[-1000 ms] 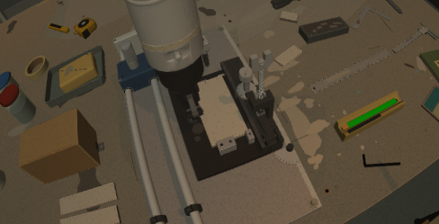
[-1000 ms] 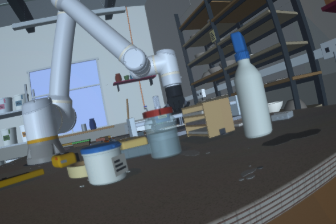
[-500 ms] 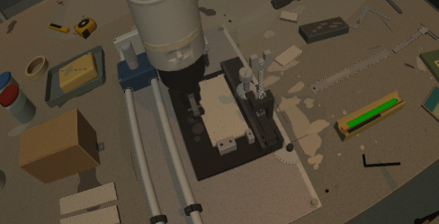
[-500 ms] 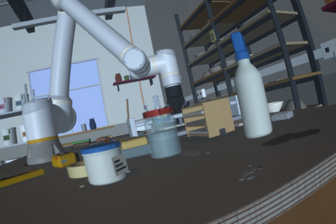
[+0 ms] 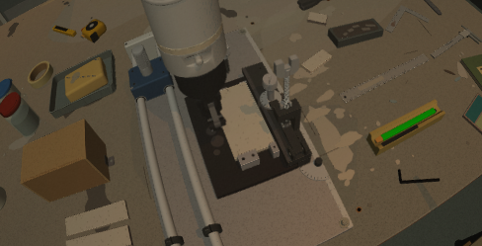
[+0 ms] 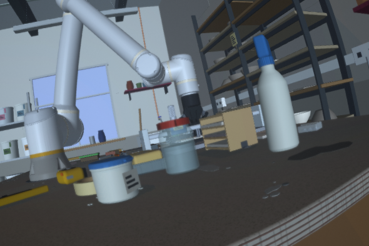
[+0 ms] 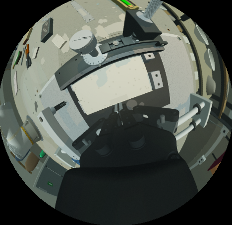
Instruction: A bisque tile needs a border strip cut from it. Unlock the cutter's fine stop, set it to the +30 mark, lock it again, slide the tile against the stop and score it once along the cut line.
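Note:
In the middle of the bench the tile cutter's dark bed (image 5: pixel 247 143) carries the cream bisque tile (image 5: pixel 245 116) (image 7: pixel 111 83), which lies flat with one long edge along the dark fence (image 7: pixel 111 59). Two small metal stop blocks (image 5: pixel 257 157) (image 7: pixel 156 78) sit at the tile's near end. A round grey knob (image 7: pixel 81 41) with a dial scale beneath it stands on the fence, and a threaded screw (image 7: pixel 151 7) rises from a black block at the other end. My gripper (image 7: pixel 119 114) (image 5: pixel 215 116) hangs low at the tile's other long edge. It is closed and empty.
The cutter's two white guide rails (image 5: pixel 168 173) run from a blue carriage block (image 5: pixel 148 76) toward the bench's front. A cardboard box (image 5: pixel 64 158) and a tray with a yellow sponge (image 5: pixel 84 79) stand to the left. A green-filled holder (image 5: pixel 407 126), rulers and pliers lie to the right.

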